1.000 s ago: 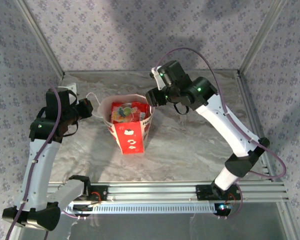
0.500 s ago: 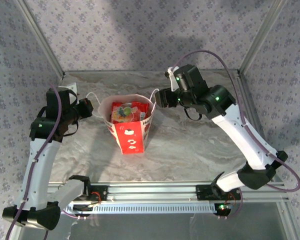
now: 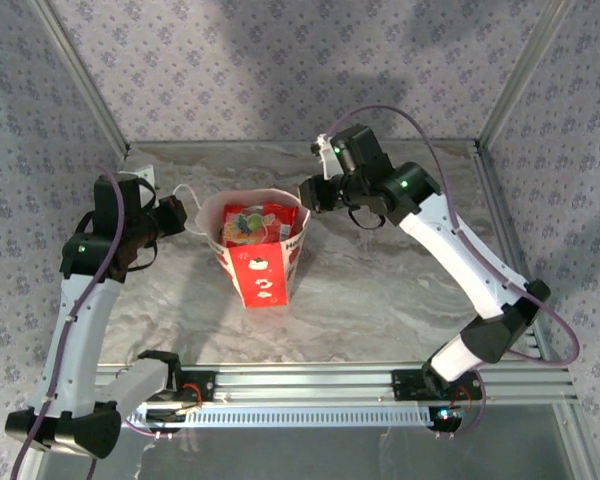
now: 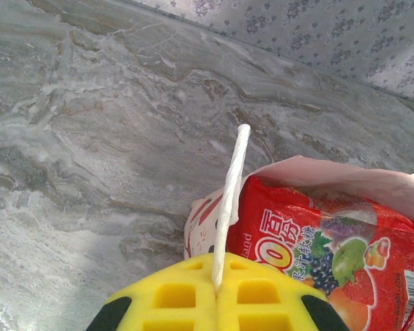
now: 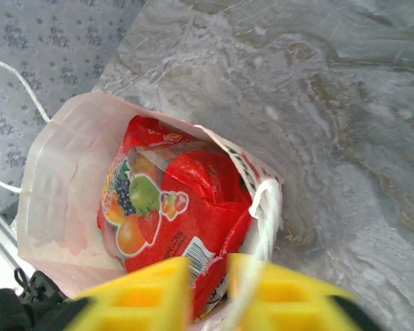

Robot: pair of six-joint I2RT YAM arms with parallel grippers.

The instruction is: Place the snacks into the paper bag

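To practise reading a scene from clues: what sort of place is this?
Probably a robot test cell, not a home: a left arm and a right arm bolted to an aluminium rail, patterned walls framed by metal struts, and a marbled table holding one paper bag.

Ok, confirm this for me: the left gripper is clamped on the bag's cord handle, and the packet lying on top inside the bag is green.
Not green. The right wrist view shows the top packet inside the paper bag is red with a fruit print. The rest holds: the left gripper is clamped on the cord handle.
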